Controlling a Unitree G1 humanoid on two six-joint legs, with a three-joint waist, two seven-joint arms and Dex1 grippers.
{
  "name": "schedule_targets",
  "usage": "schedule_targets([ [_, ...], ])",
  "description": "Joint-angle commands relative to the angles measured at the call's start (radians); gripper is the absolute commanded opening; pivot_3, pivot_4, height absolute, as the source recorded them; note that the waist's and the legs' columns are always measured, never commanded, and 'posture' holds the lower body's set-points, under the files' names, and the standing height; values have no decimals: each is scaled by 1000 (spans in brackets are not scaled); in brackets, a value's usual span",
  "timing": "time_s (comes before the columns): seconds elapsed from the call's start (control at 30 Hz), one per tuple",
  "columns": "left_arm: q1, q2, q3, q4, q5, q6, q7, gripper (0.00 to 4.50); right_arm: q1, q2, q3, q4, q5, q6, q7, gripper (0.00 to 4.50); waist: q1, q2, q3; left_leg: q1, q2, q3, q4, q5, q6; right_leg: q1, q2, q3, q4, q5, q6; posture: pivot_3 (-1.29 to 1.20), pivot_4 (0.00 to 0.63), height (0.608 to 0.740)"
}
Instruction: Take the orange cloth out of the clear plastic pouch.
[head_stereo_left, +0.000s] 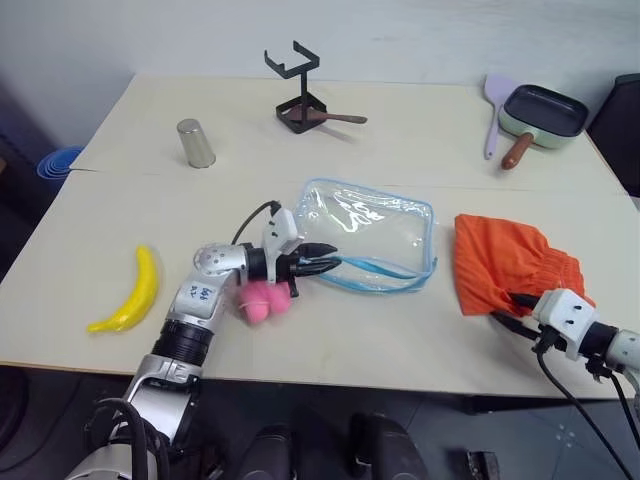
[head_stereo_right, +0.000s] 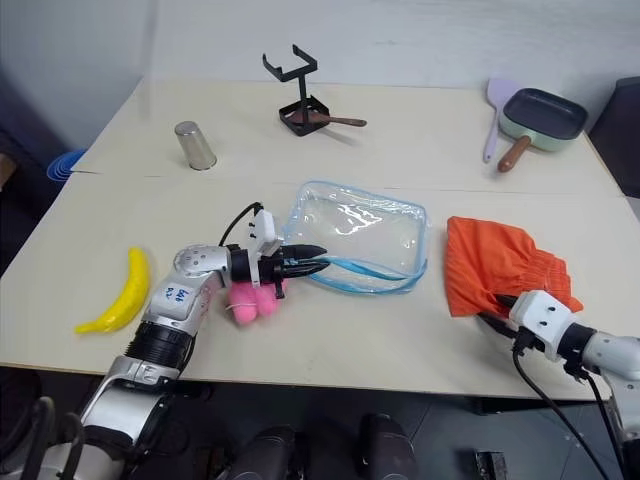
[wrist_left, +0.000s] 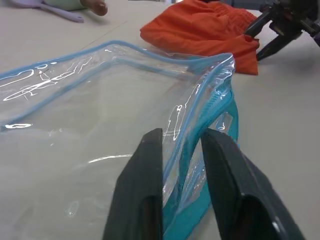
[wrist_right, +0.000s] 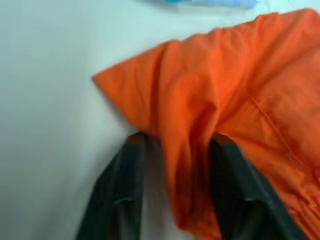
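The orange cloth (head_stereo_left: 505, 255) lies crumpled on the table to the right of the clear plastic pouch (head_stereo_left: 370, 235), fully outside it. The pouch lies flat with nothing in it, its light blue edging loose along the near side. My left gripper (head_stereo_left: 325, 264) is at the pouch's near left corner. In the left wrist view its fingers (wrist_left: 145, 175) stand apart on either side of the pouch's blue rim. My right gripper (head_stereo_left: 508, 308) is at the cloth's near edge. It is open, and a fold of the cloth (wrist_right: 200, 150) hangs between its fingers.
A pink plush toy (head_stereo_left: 265, 300) sits just under my left wrist. A banana (head_stereo_left: 135, 290) lies at the near left. At the back stand a metal cup (head_stereo_left: 196, 143), a black stand (head_stereo_left: 300, 90), and a green pan (head_stereo_left: 540, 112) beside a purple spatula (head_stereo_left: 495, 105).
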Motion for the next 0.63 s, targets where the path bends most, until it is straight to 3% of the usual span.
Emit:
schedule_targets([
  [0.03, 9, 44, 33, -41, -48, 20, -59, 2495, 19, 23, -67, -82, 150, 36, 68, 3177, 0, 0, 0, 0, 0, 0, 0, 0, 0, 0, 0, 0, 0, 0, 0, 0, 150, 740],
  [0.13, 11, 94, 89, -81, -146, 25, -165, 3382, 39, -13, -104, -140, 237, 137, 134, 4130, 0, 0, 0, 0, 0, 0, 0, 0, 0, 0, 0, 0, 0, 0, 0, 0, 150, 740],
  [0.17, 5, 113, 115, -86, -172, 31, -183, 3408, 48, -28, -114, -166, 270, 178, 165, 4471, 2, 0, 0, 0, 0, 0, 0, 0, 0, 0, 0, 0, 0, 0, 0, 0, 150, 740],
  [0.4, 60, 310, 184, -125, -156, -50, -269, 3408, 65, -54, -137, -331, 428, 383, 285, 4471, 3, 1, 0, -1, 0, -2, 0, 0, 0, 0, -1, -1, -1, 0, 0, 0, 150, 740],
  [0.53, 346, 468, 309, -257, -144, -122, -297, 3408, 38, -20, -65, -389, 349, 272, 362, 4471, -13, 1, 0, 0, 0, -1, -1, -2, 1, 0, -1, 0, -1, 0, 0, 0, 150, 740],
  [0.63, 543, 519, 415, -326, -174, -132, -289, 3408, 38, 23, -38, -381, 313, 216, 367, 4471, -19, 1, 1, -1, 2, -3, -2, -2, 0, 0, -1, -1, -2, 0, -1, 0, 150, 740],
])
